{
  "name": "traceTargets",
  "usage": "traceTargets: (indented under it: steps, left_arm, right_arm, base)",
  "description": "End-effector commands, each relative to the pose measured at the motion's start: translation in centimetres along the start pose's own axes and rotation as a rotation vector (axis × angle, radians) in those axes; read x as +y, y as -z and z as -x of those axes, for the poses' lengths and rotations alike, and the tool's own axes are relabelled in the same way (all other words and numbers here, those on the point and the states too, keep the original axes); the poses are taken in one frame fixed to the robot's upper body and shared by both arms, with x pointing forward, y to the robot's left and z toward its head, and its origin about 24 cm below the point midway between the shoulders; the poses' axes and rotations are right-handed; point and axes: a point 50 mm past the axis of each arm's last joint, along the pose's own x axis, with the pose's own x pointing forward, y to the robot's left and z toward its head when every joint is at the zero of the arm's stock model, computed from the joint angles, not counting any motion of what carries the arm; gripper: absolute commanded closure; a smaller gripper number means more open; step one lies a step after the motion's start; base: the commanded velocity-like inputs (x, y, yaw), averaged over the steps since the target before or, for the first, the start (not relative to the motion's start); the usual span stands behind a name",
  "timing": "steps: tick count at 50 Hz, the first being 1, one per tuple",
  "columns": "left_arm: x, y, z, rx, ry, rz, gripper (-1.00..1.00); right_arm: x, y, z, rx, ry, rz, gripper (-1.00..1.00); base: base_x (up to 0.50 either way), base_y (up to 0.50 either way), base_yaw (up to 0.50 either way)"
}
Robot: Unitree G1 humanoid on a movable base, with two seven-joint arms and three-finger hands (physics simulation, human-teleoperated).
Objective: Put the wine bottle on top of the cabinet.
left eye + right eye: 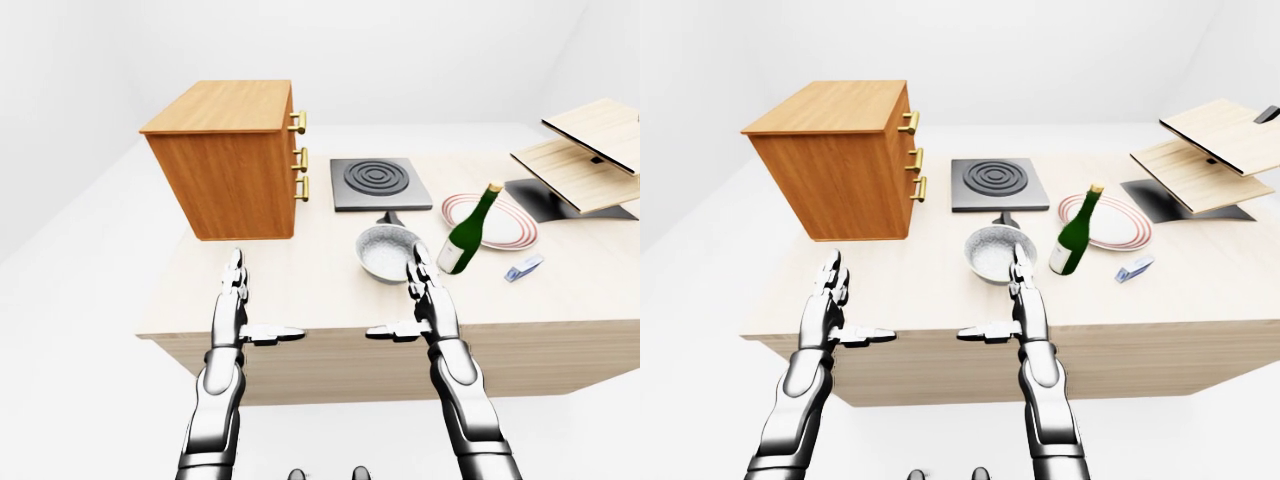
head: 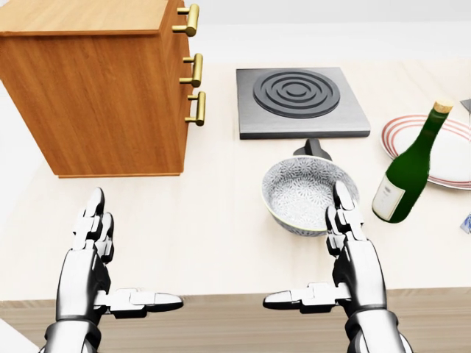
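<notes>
The green wine bottle (image 2: 408, 173), with a tan cork and a white label, stands on the pale table at the right of the head view, beside a red-rimmed plate (image 2: 458, 147). The wooden cabinet (image 2: 103, 88), with brass handles on its right side, fills the upper left; its flat top (image 1: 225, 105) shows in the left-eye view. My left hand (image 2: 129, 257) and right hand (image 2: 313, 254) hover open over the table's near edge, palms facing each other, holding nothing. The bottle lies up and to the right of my right hand, apart from it.
A patterned grey bowl (image 2: 309, 193) sits just above my right hand. A dark hob plate (image 2: 298, 99) with a black knob (image 2: 313, 149) lies beyond it. A small blue box (image 1: 523, 267) and a tilted stack of wooden boards (image 1: 580, 160) are at the far right.
</notes>
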Motion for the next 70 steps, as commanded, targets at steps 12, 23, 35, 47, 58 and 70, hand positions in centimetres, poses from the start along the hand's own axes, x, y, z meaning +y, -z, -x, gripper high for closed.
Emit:
traceTargets:
  steps: [12, 23, 35, 47, 58, 70]
  left_arm:
    - [-0.07, -0.02, 0.05, 0.003, 0.001, 0.0, -1.0]
    - [-0.06, 0.0, -0.01, 0.007, -0.001, -0.002, -1.0]
    - [-0.11, -0.11, 0.1, 0.002, 0.001, -0.001, -1.0]
    - [-0.11, -0.11, 0.01, 0.004, 0.001, -0.002, -1.0]
    - [-0.1, -0.13, 0.08, -0.001, 0.002, 0.0, -1.0]
    - [-0.08, -0.07, 0.06, 0.0, 0.002, 0.0, -1.0]
  right_arm:
    - [0.02, -0.03, 0.02, -0.01, -0.007, -0.001, -1.0]
    - [0.21, 0.06, -0.07, -0.001, -0.005, 0.013, -1.0]
    - [0.11, -0.1, 0.09, -0.006, -0.005, 0.0, -1.0]
    - [0.13, -0.19, 0.1, -0.011, -0.008, -0.002, -1.0]
    - [0.07, -0.03, 0.03, -0.002, -0.003, 0.004, -1.0]
    - [0.21, -0.29, 0.17, -0.019, -0.011, 0.009, -1.0]
  base:
    - [0.0, 0.45, 0.0]
    - [0.0, 0.02, 0.0]
    - [0.04, 0.0, 0.0]
    - [0.4, -0.01, 0.0]
    - [0.43, -0.01, 0.0]
    - [0.0, 0.0, 0.0]
